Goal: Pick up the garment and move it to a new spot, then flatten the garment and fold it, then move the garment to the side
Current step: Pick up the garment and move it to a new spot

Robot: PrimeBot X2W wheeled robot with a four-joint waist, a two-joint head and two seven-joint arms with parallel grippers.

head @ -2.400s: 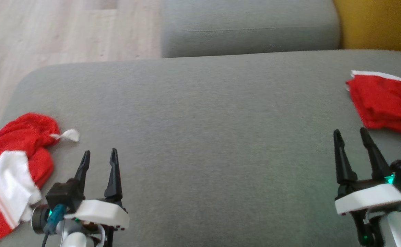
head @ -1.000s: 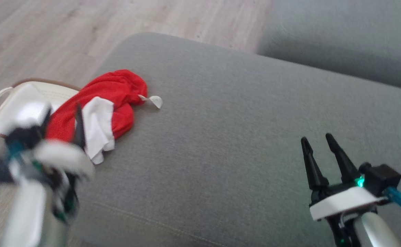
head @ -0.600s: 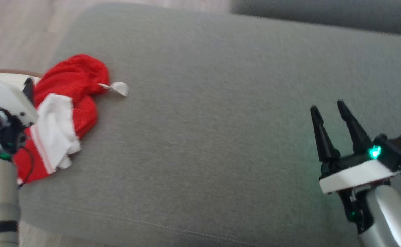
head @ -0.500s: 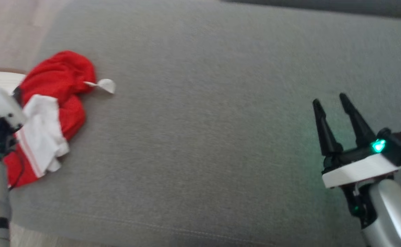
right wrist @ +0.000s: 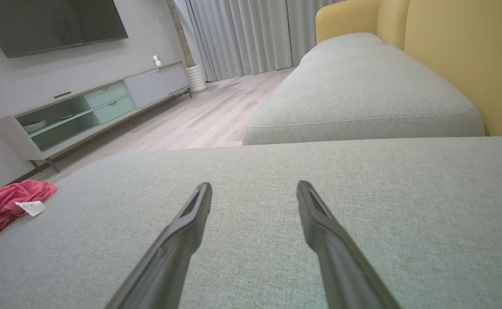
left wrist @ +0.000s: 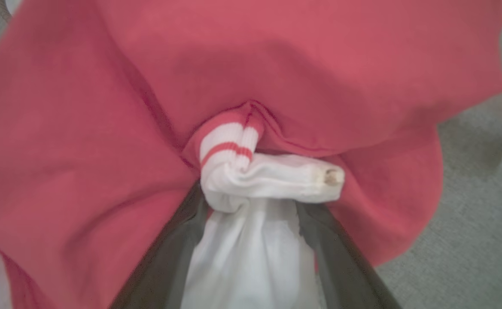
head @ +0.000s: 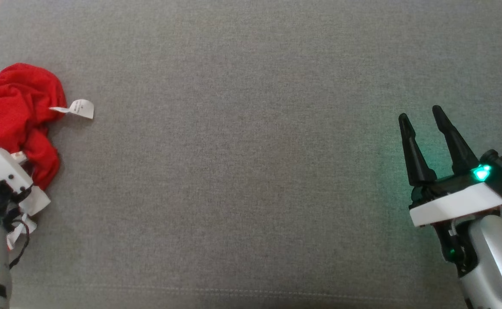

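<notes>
In the left wrist view the left gripper [left wrist: 251, 201] is pushed into the crumpled red cloth garment with white striped trim [left wrist: 328, 68]. Its two dark fingers [left wrist: 169, 257] stand on either side of a bunched white fold. Their tips are buried in the cloth, but the jaws are not gripping it yet, merely straddling it. The grey woven sofa seat [left wrist: 470, 240] shows at the right.

In the head view the garment lies heaped at the left edge of the seat. Its small white label [head: 77, 108] sticks out to the right onto the grey fabric. The left arm's white housing covers the near part of the heap. The right gripper [head: 418, 112] hovers well apart at the right, jaws open, with a green light glowing on its wrist.

In the right wrist view the parted fingers point across the seat, and the garment lies at the far left. Beyond are a pale wooden floor [right wrist: 199, 120], a low pale cabinet [right wrist: 104, 101], a dark wall screen [right wrist: 53, 23], grey curtains [right wrist: 242, 34] and a yellow sofa back [right wrist: 461, 64]
</notes>
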